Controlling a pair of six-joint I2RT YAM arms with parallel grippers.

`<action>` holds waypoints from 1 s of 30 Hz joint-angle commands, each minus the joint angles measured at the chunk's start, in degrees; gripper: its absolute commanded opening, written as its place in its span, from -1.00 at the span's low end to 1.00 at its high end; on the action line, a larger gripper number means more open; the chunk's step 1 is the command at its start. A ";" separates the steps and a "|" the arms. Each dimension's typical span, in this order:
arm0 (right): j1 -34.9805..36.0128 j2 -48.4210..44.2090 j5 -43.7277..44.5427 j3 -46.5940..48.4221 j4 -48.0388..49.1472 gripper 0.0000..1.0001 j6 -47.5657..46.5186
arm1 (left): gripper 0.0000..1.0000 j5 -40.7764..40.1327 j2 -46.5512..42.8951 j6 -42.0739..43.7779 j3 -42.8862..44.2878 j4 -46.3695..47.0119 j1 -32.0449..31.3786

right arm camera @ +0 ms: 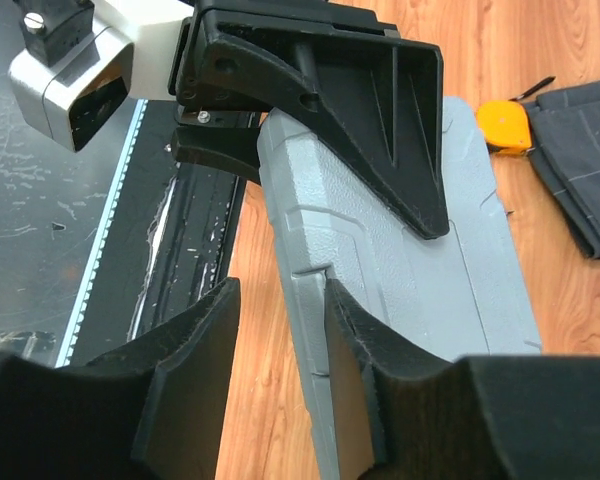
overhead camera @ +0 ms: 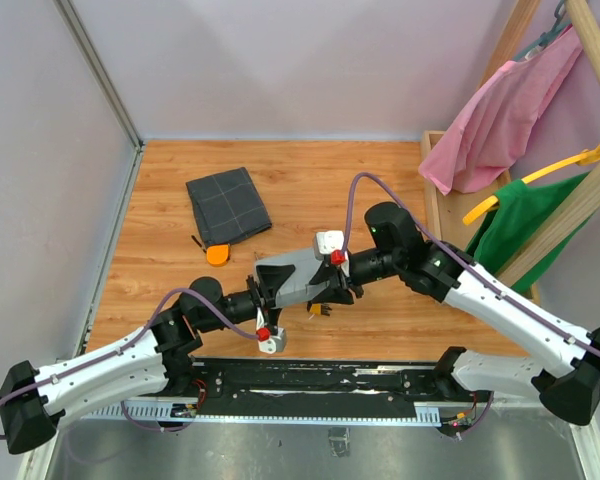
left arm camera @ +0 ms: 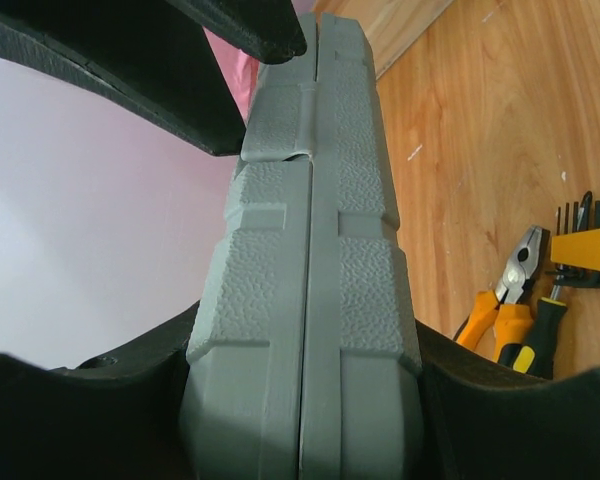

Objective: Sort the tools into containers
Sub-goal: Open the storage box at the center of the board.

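Observation:
The closed light-grey case (overhead camera: 298, 272) is held roughly flat above the table, between both grippers. My left gripper (overhead camera: 265, 292) is shut on its near end; the left wrist view shows the case (left arm camera: 310, 250) clamped between both fingers (left arm camera: 500, 410). My right gripper (overhead camera: 336, 280) is open and straddles the case's far edge (right arm camera: 310, 300): one finger (right arm camera: 380, 390) lies against the case, the other (right arm camera: 185, 380) stands apart. Orange-and-black pliers (left arm camera: 508, 300), a black-and-yellow screwdriver (left arm camera: 540, 335) and the bit holder (left arm camera: 590, 250) lie on the table under the case. The dark grey pouch (overhead camera: 228, 205) lies at the back left, with a round orange piece (overhead camera: 218, 254) beside it.
A wooden rack with pink and green clothes (overhead camera: 520, 150) stands at the right. A black rail (overhead camera: 310, 385) runs along the near table edge. A small dark piece (overhead camera: 196, 240) lies left of the orange piece. Walls close the back and the left side.

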 commanded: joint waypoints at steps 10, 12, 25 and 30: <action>6.01 0.48 -7.08 0.42 -18.55 -0.38 3.69 | -0.99 -11.01 0.47 1.00 1.75 15.74 0.80; 7.38 0.05 -6.60 -0.24 -19.63 -0.39 4.36 | -0.99 -11.30 0.40 1.00 1.74 15.74 0.80; 12.10 -10.91 11.01 -3.02 -12.24 0.19 9.69 | -0.99 -8.43 -0.34 0.70 0.82 15.74 0.84; 12.12 -19.83 25.73 -5.62 0.09 0.56 5.79 | -0.99 -5.43 -1.31 0.04 -0.31 15.51 0.80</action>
